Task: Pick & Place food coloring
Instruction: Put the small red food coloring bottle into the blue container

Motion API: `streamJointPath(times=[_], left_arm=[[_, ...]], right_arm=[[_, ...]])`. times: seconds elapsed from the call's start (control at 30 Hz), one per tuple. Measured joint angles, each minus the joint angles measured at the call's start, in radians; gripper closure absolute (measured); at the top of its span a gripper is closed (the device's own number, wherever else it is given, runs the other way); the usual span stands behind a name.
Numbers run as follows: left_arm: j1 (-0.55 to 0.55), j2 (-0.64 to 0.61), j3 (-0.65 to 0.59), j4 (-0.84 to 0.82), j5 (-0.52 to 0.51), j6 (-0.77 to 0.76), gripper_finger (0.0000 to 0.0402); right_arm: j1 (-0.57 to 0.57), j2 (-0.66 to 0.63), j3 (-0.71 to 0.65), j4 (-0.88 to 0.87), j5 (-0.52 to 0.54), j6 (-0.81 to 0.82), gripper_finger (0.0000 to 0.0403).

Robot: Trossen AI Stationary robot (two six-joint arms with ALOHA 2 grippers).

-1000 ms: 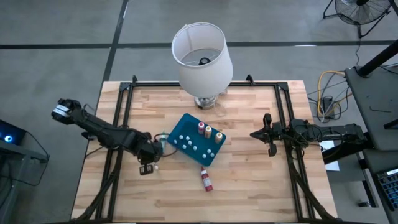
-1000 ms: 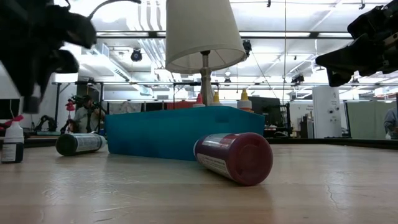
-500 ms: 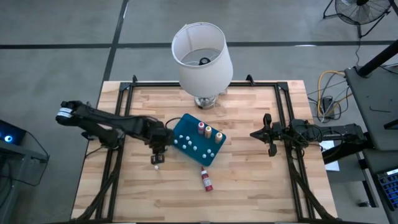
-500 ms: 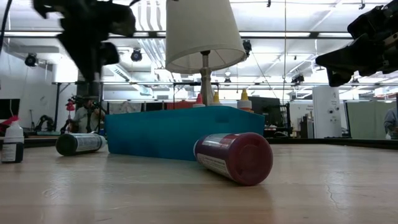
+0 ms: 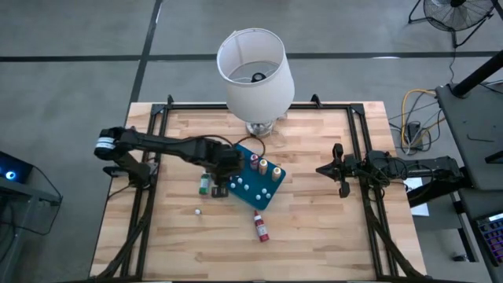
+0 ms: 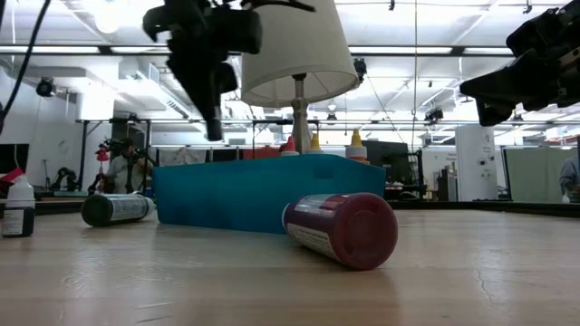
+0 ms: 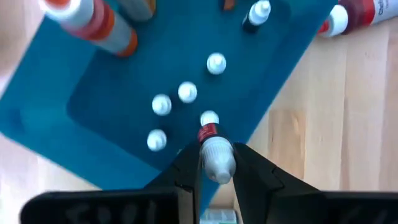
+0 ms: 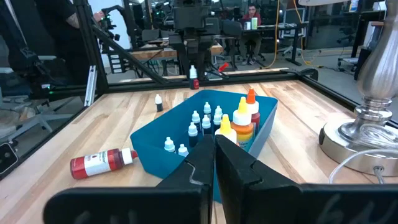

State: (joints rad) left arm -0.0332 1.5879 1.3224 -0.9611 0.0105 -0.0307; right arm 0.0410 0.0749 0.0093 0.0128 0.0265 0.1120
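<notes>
A teal tray holds several small food coloring bottles with white caps and three taller orange and yellow ones. My left gripper hangs above the tray's left end, shut on one small bottle with a white cap and a red band. A green bottle lies on the table left of the tray, and a small bottle stands nearer. A red bottle lies on its side near the tray's near corner. My right gripper waits shut at the table's right. My left gripper pinches the small bottle's white cap between its two fingers. The fingers come steeply from above, pointing down. The bottle's red-banded part hangs below them, lifted clear above the tray.
A lamp with a white shade stands on its metal base at the table's far edge, just behind the tray. Black rails run along the table's left and right sides. People and benches show in the room beyond.
My left gripper has risen from the table near the tray's left side and swung toward the far right, ending over the tray's left end. Its wrist has rolled on the way. It has stayed shut on the small bottle, which now hangs above the tray.
</notes>
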Motion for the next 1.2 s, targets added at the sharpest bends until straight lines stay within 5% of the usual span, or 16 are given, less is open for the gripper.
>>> streamJointPath(times=[0.5,1.2], left_arm=[[0.014,0.211,0.231,-0.006,0.028,0.129,0.0355],[0.014,0.283,0.272,0.073,0.058,0.138,0.0355]], right_arm=[[0.000,0.000,0.000,0.000,0.000,0.000,0.0394],[0.000,0.000,0.000,0.000,0.000,0.000,0.0394]])
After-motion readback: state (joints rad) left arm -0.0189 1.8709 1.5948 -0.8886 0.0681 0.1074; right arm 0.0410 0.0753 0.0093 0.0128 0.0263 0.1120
